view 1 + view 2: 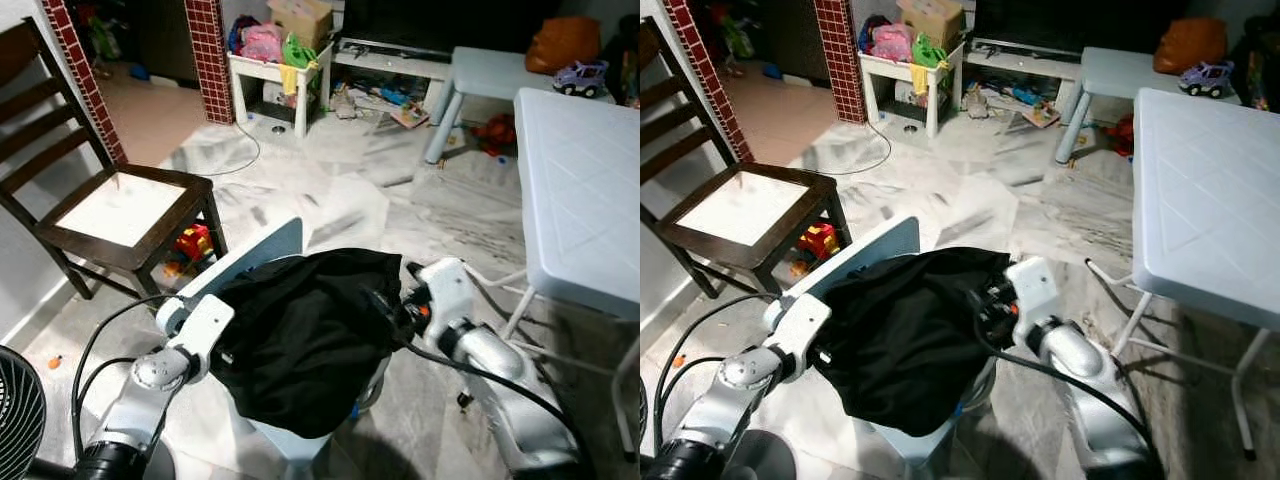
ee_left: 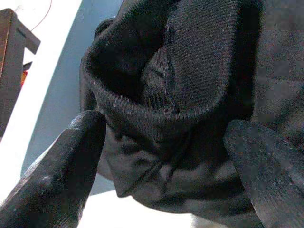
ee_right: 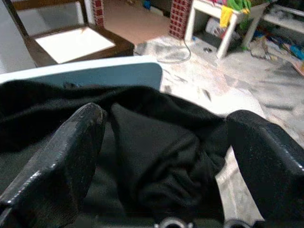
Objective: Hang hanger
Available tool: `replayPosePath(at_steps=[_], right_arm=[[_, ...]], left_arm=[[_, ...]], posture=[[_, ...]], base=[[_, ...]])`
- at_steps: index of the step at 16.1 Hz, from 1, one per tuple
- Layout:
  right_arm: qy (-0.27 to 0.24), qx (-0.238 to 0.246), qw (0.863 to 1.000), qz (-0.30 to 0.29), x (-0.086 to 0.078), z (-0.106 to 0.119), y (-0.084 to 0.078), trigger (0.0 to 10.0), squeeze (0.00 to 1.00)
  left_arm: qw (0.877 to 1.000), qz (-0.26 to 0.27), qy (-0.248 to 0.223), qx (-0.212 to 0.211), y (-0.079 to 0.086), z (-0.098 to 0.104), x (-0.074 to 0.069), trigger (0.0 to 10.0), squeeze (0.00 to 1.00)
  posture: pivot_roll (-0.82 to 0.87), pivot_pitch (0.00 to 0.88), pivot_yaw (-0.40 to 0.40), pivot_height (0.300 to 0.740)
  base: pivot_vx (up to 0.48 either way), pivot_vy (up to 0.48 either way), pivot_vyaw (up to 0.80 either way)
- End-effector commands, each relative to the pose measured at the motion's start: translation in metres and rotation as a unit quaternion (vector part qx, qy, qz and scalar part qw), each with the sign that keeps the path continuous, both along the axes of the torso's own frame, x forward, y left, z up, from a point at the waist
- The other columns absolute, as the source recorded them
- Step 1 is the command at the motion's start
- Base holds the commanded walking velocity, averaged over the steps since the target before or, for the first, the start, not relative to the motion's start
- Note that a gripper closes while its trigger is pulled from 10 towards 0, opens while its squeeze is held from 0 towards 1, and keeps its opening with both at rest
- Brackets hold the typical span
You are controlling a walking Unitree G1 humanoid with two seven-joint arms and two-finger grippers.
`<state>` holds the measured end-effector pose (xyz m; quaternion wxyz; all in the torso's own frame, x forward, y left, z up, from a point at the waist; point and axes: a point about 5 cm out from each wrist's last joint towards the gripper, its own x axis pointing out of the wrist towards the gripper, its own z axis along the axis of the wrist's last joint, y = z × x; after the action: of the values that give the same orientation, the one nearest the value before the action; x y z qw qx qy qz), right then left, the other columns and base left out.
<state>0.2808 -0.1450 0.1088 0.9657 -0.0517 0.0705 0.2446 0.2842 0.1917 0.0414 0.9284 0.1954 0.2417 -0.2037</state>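
A black garment point(image 1: 300, 335) lies bunched over the backrest and seat of a pale blue plastic chair point(image 1: 255, 255) right in front of me. I cannot make out a hanger. My left gripper point(image 2: 164, 128) is at the garment's left side, open, with a ribbed hem of the cloth point(image 2: 156, 102) just past its fingers point(image 2: 71, 161). My right gripper point(image 3: 166, 116) is pressed in from the right, open, with folds of black cloth point(image 3: 156, 156) lying between its fingers point(image 3: 71, 152). In the eye views the near finger of my right gripper shows in front of the cloth.
A dark wooden chair point(image 1: 120, 210) stands to the left, with a red toy point(image 1: 192, 242) under it. On the right is a white plastic table point(image 1: 585, 190). A fan point(image 1: 18, 415) sits at the near left. A cluttered small white table point(image 1: 275, 70) and a bench point(image 1: 490, 75) stand further back.
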Motion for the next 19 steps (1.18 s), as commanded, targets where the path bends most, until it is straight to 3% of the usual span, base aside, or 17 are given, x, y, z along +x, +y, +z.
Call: replayPosePath(at_steps=[1,2,3,8,12,19], right_arm=[[0.002,-0.002,1.0,-0.01,-0.003,0.004,-0.009,10.0,0.0],[0.007,-0.005,1.0,-0.012,-0.007,0.004,-0.013,10.0,0.0],[0.014,-0.01,1.0,-0.014,-0.01,0.004,-0.018,10.0,0.0],[0.027,-0.021,0.999,-0.014,-0.017,0.005,-0.028,10.0,0.0],[0.034,-0.025,0.999,-0.006,-0.023,0.007,-0.025,10.0,0.0],[0.037,-0.023,0.999,-0.003,-0.02,0.008,-0.023,10.0,0.0]], left_arm=[[1.0,-0.014,0.002,0.005,-0.003,0.0,0.0,10.0,0.35],[1.0,-0.019,0.001,0.006,-0.005,0.002,0.001,10.0,0.04],[1.0,-0.02,-0.004,0.005,-0.006,0.005,0.003,10.0,0.0],[0.999,-0.006,-0.022,0.023,-0.001,0.012,0.013,10.0,0.0],[0.997,0.005,-0.041,0.06,0.014,0.023,0.022,10.0,0.0],[0.997,0.029,-0.046,0.051,0.01,0.028,0.004,10.0,0.0]], posture=[[-0.09,0.119,-0.054,0.74],[-0.09,0.128,-0.063,0.74],[-0.1,0.142,-0.076,0.74],[-0.12,0.15,-0.098,0.74],[-0.13,0.156,-0.102,0.74],[-0.11,0.164,-0.102,0.74]], base=[[0.0,0.0,0.0],[0.0,0.0,0.0],[0.0,0.0,0.0],[0.0,0.0,0.0],[0.0,0.0,0.0],[0.0,0.0,0.0]])
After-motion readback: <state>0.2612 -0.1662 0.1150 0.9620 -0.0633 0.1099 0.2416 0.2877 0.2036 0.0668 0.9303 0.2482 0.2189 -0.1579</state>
